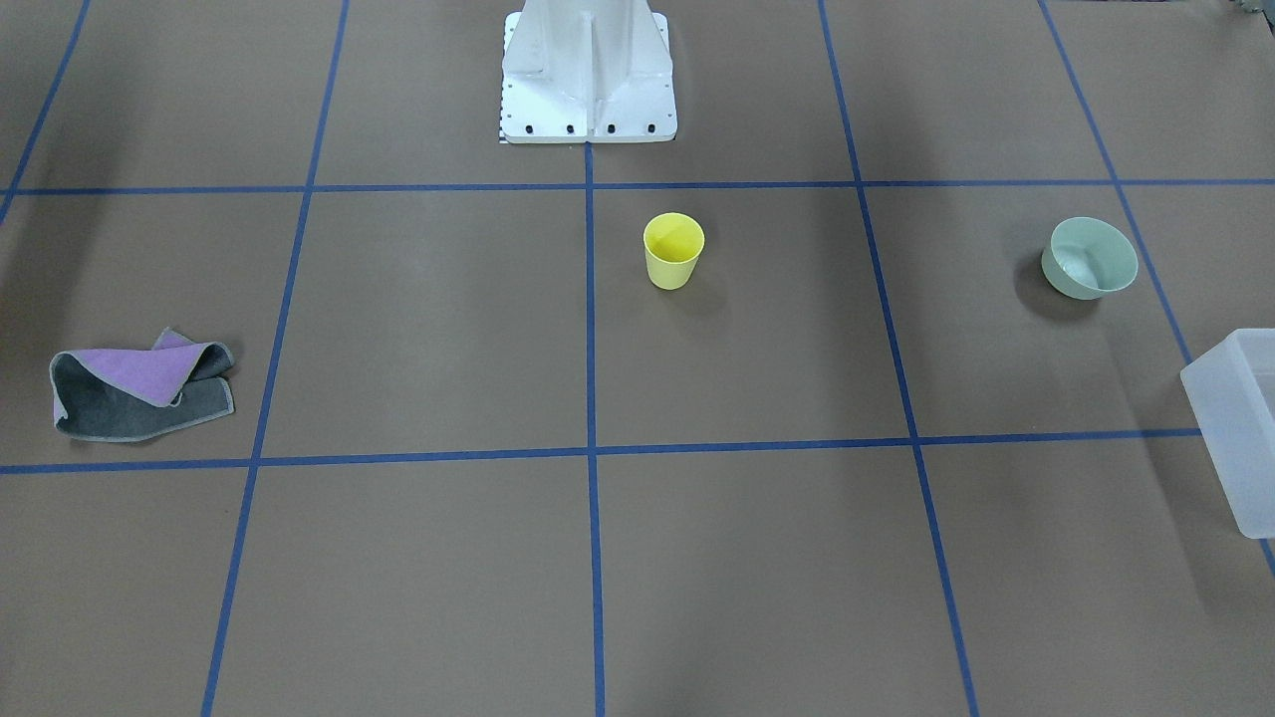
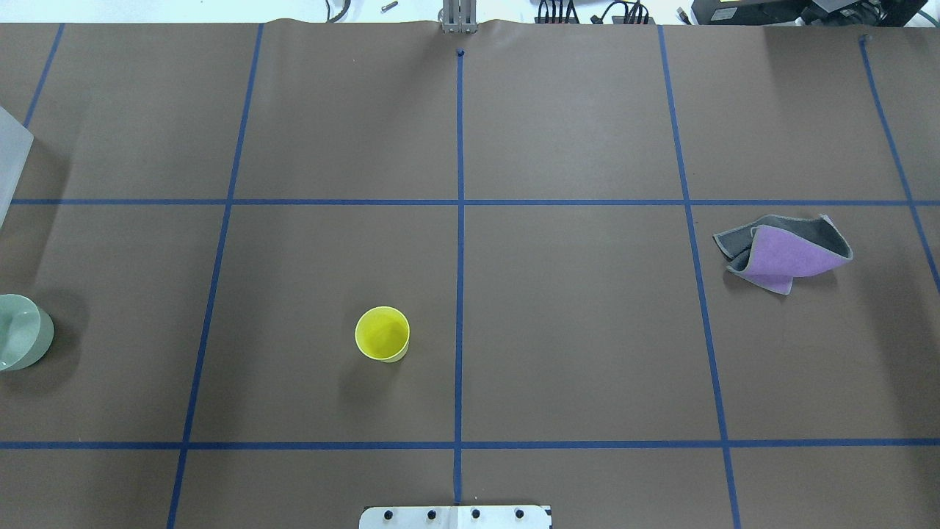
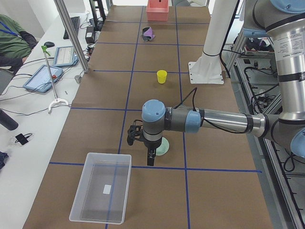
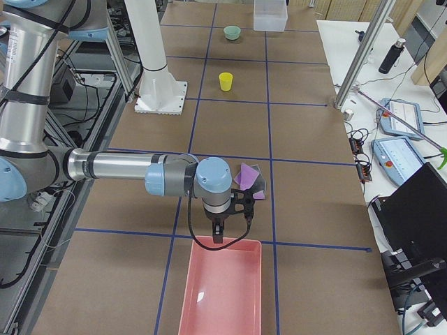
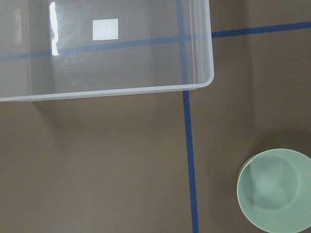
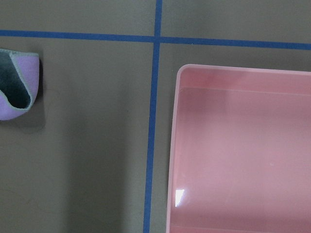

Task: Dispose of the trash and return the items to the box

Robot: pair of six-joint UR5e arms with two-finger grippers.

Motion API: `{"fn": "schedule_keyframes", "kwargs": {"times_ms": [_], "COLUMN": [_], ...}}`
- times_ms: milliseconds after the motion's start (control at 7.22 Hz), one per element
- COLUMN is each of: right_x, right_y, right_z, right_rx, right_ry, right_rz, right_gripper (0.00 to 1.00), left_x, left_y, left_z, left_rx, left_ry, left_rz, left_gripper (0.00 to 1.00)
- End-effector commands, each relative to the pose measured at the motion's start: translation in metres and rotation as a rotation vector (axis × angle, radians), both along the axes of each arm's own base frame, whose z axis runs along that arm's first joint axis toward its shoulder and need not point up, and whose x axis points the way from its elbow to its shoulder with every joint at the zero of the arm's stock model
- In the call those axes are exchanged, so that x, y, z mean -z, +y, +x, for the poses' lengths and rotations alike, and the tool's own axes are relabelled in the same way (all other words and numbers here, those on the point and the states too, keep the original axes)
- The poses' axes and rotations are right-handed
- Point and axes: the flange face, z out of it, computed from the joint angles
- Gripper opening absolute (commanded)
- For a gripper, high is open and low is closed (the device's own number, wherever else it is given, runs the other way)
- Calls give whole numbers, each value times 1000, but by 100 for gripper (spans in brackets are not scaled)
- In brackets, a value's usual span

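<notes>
The translucent box (image 3: 102,193) lies empty at the table's left end and fills the top of the left wrist view (image 5: 107,48). A pale green bowl (image 5: 274,189) stands beside it. A yellow cup (image 2: 382,334) stands upright near the middle. A purple and grey cloth (image 2: 782,253) lies crumpled on the right. A pink bin (image 4: 222,293) sits at the right end, empty. My left gripper (image 3: 150,161) hangs between the bowl and the box. My right gripper (image 4: 217,234) hangs between the cloth and the pink bin. I cannot tell whether either is open or shut.
The white robot base (image 1: 588,75) stands at the table's near middle edge. Blue tape lines grid the brown table top (image 2: 573,330). Tablets, cables and a seated person (image 3: 12,40) are on the side bench beyond the table.
</notes>
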Motion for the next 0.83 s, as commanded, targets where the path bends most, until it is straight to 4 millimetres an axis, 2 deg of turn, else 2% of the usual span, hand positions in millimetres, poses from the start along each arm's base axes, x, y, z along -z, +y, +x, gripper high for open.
{"fn": "schedule_keyframes", "kwargs": {"times_ms": [0, 277, 416, 693], "right_x": [0, 1, 2, 9], "right_y": [0, 0, -1, -6], "right_z": [0, 0, 0, 0], "right_rx": [0, -1, -1, -3], "right_ry": [-2, -2, -1, 2], "right_rz": [1, 1, 4, 22], "right_gripper": [100, 100, 100, 100], "left_x": [0, 14, 40, 51], "left_y": [-1, -2, -2, -9], "left_z": [0, 0, 0, 1], "left_rx": [-1, 0, 0, -1], "left_ry": [-3, 0, 1, 6], "left_rz": [1, 30, 82, 107], "left_gripper": [99, 99, 99, 99]}}
